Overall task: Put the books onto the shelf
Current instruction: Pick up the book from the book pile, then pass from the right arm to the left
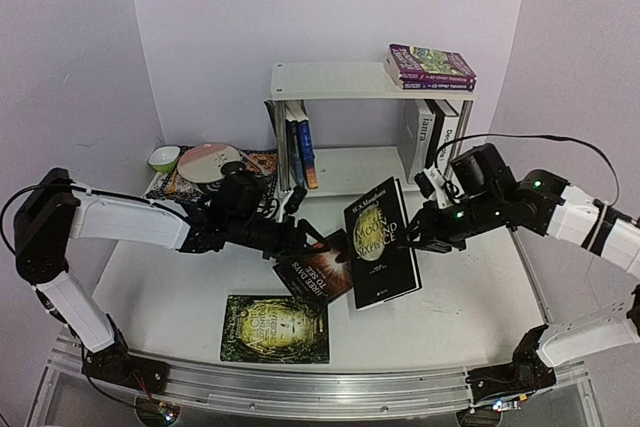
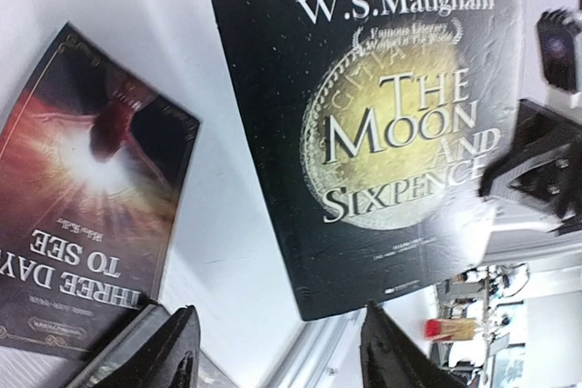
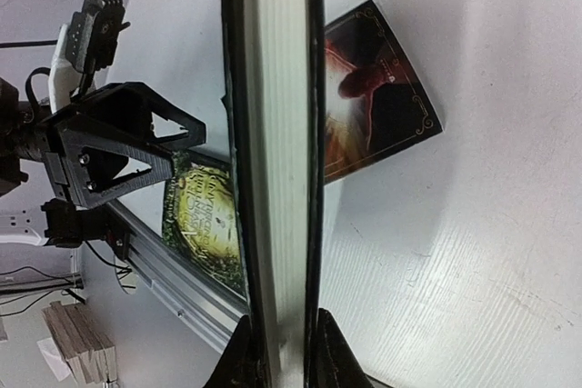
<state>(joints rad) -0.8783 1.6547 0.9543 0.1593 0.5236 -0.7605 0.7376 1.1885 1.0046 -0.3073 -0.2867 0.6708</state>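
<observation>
My right gripper is shut on the black book "The Moon and Sixpence", which it holds tilted above the table; the right wrist view shows the book's page edge pinched between both fingers. To the left of that book, my left gripper stands open and holds nothing. A dark red book, "Three Days to See", lies flat beneath it. Nearer the front lies a green book. The white shelf at the back carries purple books on top and upright books below.
A patterned mat with plates and a green bowl sits at the back left beside the shelf. More upright books stand at the lower tier's right end. A metal rail runs along the table's front edge.
</observation>
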